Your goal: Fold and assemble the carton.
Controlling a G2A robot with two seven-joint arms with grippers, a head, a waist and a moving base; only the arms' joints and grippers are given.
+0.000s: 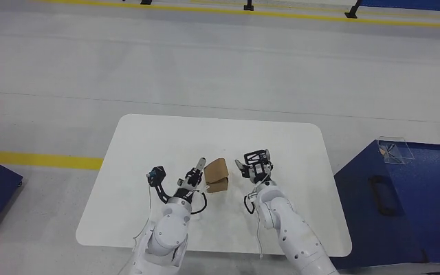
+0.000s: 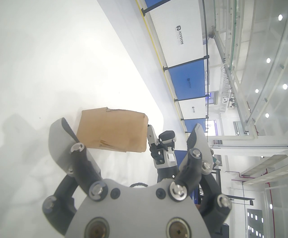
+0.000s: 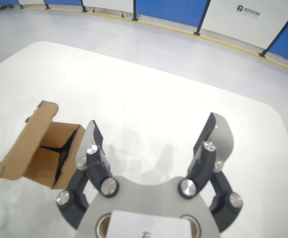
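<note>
1. Now, nearest you, your left gripper [image 2: 128,125] has its fingers spread wide and grips nothing. It hangs just left of the carton [image 2: 112,133], with one finger [image 2: 61,133] alongside the closed brown side. You cannot tell whether that finger touches the card.
2. Just right of the carton, your right gripper [image 3: 154,121] is likewise spread and empty, over bare table [image 3: 157,90].
3. Between the two grippers, the carton lies on its side toward the near middle of the table, with its mouth turned to the right gripper. Inside, the flaps at the closed end look already folded shut, with dark seams crossing them. One flap [image 3: 29,139] at the mouth stands out unfolded.
4. Judged from that, you are at the closing step: one end is formed and the mouth is not yet shut.
5. Your next move likely calls for one gripper to brace the closed side while the other pushes the loose flap over the mouth. Light card will probably slide, so brace first.
6. Farther off lies the table's far edge, then floor with a yellow line [image 1: 206,8] and blue panels [image 3: 171,6].
</note>
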